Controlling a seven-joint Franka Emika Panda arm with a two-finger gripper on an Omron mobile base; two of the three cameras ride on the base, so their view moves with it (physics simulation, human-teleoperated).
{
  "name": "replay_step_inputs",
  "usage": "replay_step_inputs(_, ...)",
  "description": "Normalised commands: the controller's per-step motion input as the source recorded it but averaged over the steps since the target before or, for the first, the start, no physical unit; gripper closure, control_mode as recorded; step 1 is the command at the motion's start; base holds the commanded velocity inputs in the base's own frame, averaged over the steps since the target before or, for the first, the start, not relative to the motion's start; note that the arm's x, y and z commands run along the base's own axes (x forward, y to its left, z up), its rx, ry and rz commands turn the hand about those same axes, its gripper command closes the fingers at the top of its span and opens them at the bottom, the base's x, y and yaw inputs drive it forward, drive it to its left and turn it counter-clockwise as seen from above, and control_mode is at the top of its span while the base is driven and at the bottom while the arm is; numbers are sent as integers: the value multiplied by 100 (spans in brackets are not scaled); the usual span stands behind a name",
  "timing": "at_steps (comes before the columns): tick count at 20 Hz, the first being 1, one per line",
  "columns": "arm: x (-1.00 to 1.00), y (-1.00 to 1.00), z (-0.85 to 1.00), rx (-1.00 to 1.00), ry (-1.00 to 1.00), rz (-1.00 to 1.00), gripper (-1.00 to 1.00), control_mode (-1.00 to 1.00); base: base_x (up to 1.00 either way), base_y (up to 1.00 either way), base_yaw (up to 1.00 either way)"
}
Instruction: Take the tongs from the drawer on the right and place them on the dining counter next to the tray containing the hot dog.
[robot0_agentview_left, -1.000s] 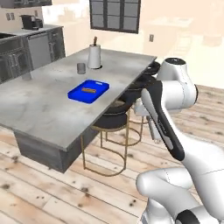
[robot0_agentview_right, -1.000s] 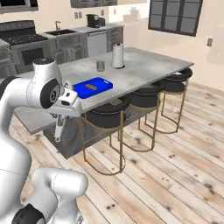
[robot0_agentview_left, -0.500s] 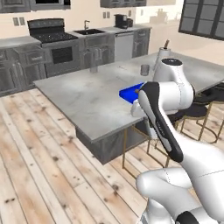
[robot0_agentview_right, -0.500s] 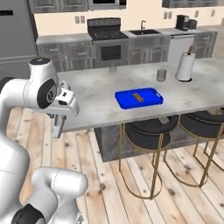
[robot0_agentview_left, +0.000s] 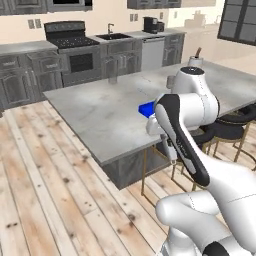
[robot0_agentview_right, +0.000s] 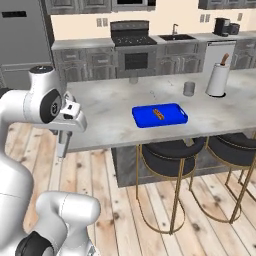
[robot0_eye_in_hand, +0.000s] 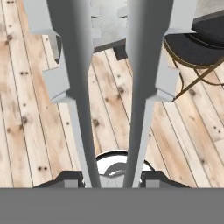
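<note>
My gripper (robot0_eye_in_hand: 111, 178) is shut on the tongs (robot0_eye_in_hand: 81, 92), whose two silvery arms run up the hand view over the wood floor. In the right base view the gripper (robot0_agentview_right: 63, 134) points down beside the near left edge of the dining counter (robot0_agentview_right: 107, 107), and the tongs (robot0_agentview_right: 61, 148) hang below the counter top. The blue tray (robot0_agentview_right: 172, 116) with the hot dog (robot0_agentview_right: 158, 113) lies on the counter to the right of the gripper. From the left base, the tray (robot0_agentview_left: 146, 108) peeks out behind my arm and the gripper (robot0_agentview_left: 168, 141) is low at the counter's edge. The drawer is out of view.
Black stools with gold legs (robot0_agentview_right: 169, 151) (robot0_eye_in_hand: 194, 43) stand under the counter's near side. A grey cup (robot0_agentview_right: 188, 88) and a paper towel roll (robot0_agentview_right: 217, 80) stand at the far right of the top. A stove (robot0_agentview_right: 132, 50) and dark cabinets line the back wall.
The whole scene has swung as the base moved: the counter now lies across in front, with the tray nearer the middle. The tongs stay in the shut gripper, hanging down as before.
</note>
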Motion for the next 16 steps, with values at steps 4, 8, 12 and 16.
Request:
replay_step_inputs(4,0,0,0,0,0,0,100,100,30,-1,3)
replay_step_inputs(8,0,0,0,0,0,0,100,100,51,-19,16)
replay_step_inputs(12,0,0,0,0,0,0,100,100,55,-39,24)
replay_step_inputs(16,0,0,0,0,0,0,100,100,44,-47,23)
